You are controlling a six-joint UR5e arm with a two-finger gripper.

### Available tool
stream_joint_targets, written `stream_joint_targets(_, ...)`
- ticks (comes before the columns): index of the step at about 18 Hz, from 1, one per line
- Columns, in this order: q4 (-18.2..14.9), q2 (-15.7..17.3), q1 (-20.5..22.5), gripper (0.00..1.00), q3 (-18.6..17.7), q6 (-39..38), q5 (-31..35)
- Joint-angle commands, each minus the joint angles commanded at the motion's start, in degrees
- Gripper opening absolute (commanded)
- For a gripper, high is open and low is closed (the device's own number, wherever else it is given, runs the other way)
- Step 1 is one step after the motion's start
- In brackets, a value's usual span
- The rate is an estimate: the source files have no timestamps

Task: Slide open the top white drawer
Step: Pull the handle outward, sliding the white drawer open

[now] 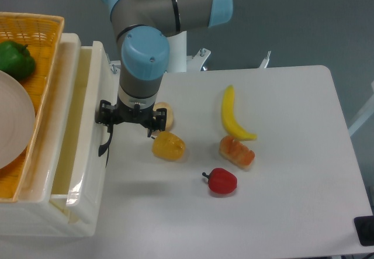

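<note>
The top white drawer [98, 95] stands partly pulled out of the cream cabinet at the left, its shallow inside [73, 124] showing. Its curved black handle [105, 142] is on the front, facing the table. My gripper [131, 121] points down just right of the drawer front, and its left finger [104, 117] is beside the upper end of the handle. The fingers look spread apart with nothing between them.
A woven yellow basket [41, 31] on the cabinet holds a green pepper [14, 59] and a white plate [11, 124]. On the table lie a yellow fruit [168, 147], a tan item [166, 114], a banana [232, 116], an orange piece [236, 152] and a red pepper [221, 181].
</note>
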Motion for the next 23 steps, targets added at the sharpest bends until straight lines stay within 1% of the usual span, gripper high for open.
stream_joint_targets(17, 0.09, -0.53, 6.68, 1.0, 0.35, 1.84, 0.0)
stream_joint_targets(23, 0.17, -0.61, 8.27, 1.0, 0.35, 2.2, 0.09)
